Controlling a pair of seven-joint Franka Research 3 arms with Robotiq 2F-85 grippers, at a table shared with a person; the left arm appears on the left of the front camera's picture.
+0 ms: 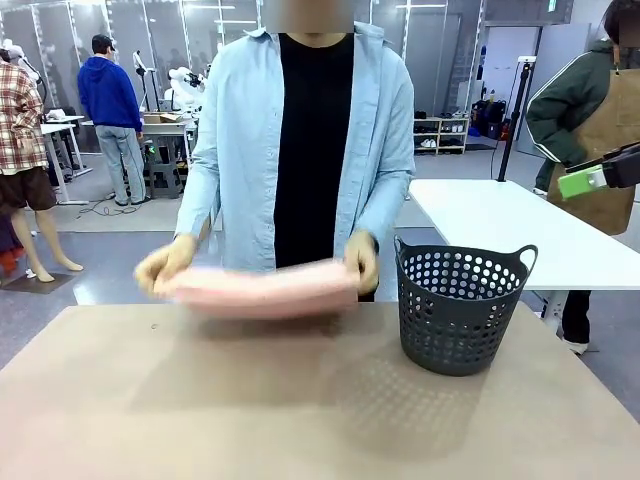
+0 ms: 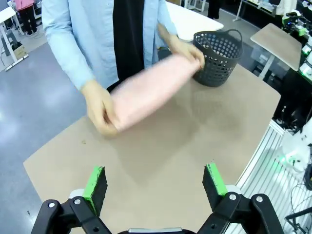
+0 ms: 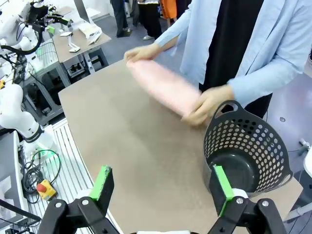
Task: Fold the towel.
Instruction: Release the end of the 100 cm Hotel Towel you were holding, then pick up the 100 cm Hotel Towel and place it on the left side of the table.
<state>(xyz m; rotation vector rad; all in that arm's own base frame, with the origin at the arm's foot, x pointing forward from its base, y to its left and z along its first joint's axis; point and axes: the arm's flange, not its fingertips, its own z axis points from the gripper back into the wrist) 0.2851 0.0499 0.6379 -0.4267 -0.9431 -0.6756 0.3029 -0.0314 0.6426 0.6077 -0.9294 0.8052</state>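
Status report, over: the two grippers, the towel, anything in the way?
Left gripper open, empty; right gripper the same. Towel bunched in the person's hands over the table's far side. Basket beside it, empty.

- The salmon-pink terry cloth towel (image 1: 260, 290) is bunched into a long, narrow, roll-like bundle and lies roughly level. It is blurred, so no weave or tag can be made out.
- It is outside the dark grey perforated plastic basket (image 1: 460, 310), on the robot's left of it, with one end close to the basket's rim.
- One hand (image 1: 362, 262) of the person grips the end nearest the basket, and the other hand (image 1: 165, 268) grips the end farthest from it.
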